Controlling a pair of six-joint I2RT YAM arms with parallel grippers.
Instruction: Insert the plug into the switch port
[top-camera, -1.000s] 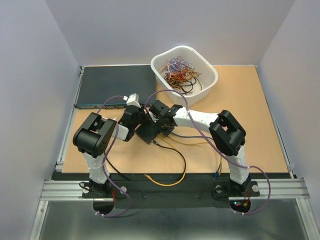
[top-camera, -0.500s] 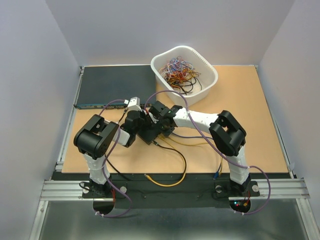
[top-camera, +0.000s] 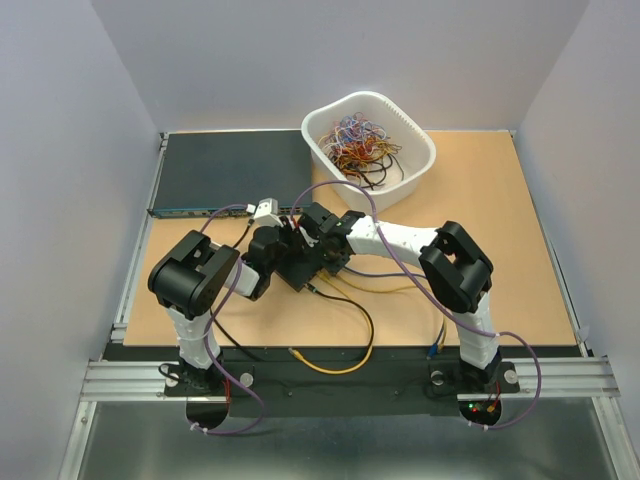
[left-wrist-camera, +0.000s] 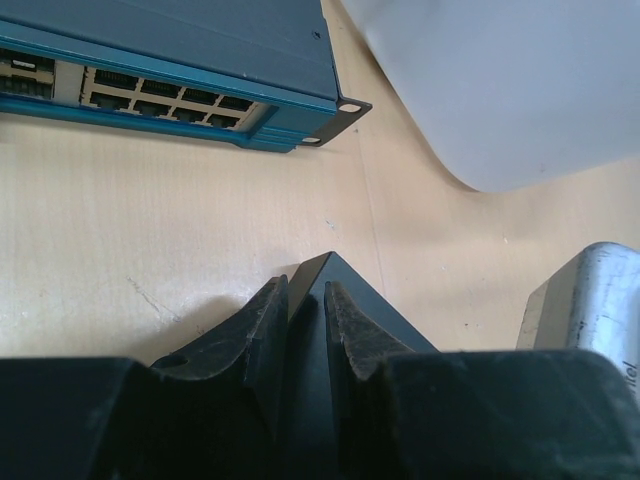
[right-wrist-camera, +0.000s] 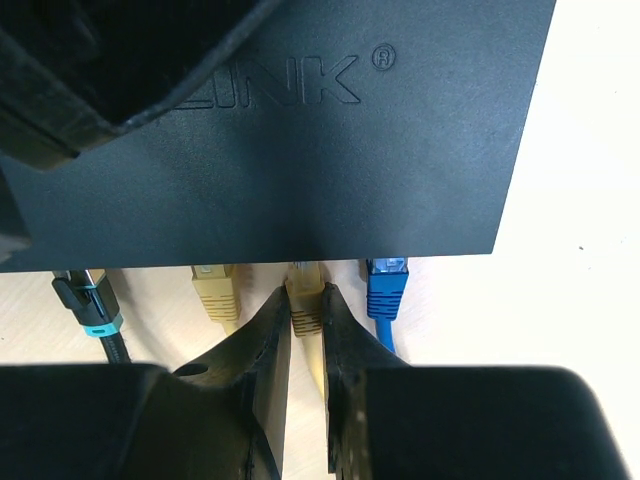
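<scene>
While left gripper (left-wrist-camera: 305, 300) clamps the black box (right-wrist-camera: 330, 170) by its corner, right gripper (right-wrist-camera: 305, 335), closed narrowly on the yellow plug (right-wrist-camera: 303, 292), holds it at the switch port mouth between tan plug (right-wrist-camera: 215, 290) and blue plug (right-wrist-camera: 386, 285). Seating depth unclear. Push straight and level.

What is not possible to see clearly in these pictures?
- The switch ports: right wrist view, hidden under the black switch box edge; whether the yellow plug in the right pincer is seated is unclear.
- Box lettering: same view, start covered by a dark shape.
- Left wrist view: left pincer hides most of the box.
- Top view: plugs too small.
</scene>
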